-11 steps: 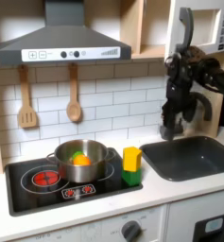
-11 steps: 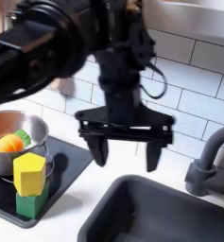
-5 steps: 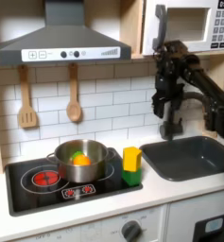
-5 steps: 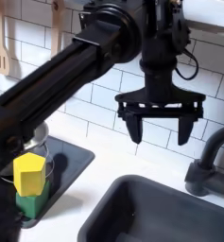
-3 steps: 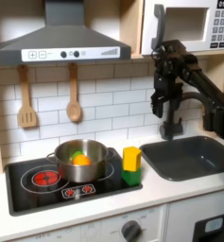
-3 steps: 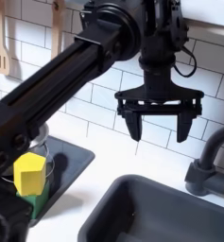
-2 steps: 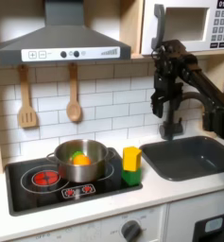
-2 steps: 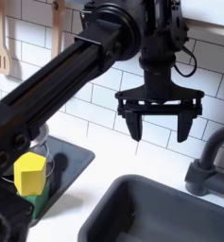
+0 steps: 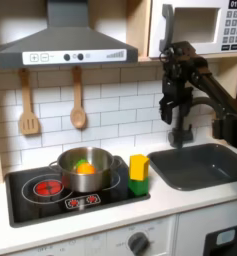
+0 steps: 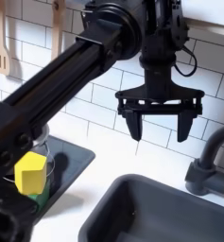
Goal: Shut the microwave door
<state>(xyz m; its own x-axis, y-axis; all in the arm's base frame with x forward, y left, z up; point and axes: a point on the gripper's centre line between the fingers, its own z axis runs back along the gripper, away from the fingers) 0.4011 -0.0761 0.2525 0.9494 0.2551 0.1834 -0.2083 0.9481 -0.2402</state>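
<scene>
White-tiled wall (image 9: 115, 105) behind a pale toy kitchen counter (image 9: 140, 208).

Microwave (image 9: 202, 27): white body, white keypad panel.
Microwave door (image 9: 190, 28): white frame, pale window, grey bar handle.
Pincer (image 10: 162, 115): black.
Wall tiles (image 9: 115, 105): white, brick-laid pattern.
Range hood (image 9: 62, 40): grey.
Pot (image 9: 85, 170): silver, with orange and green contents.
Block (image 9: 139, 174): yellow over green.
Sink (image 9: 200, 165): dark grey.
Bench (image 9: 170, 203): white.
</scene>
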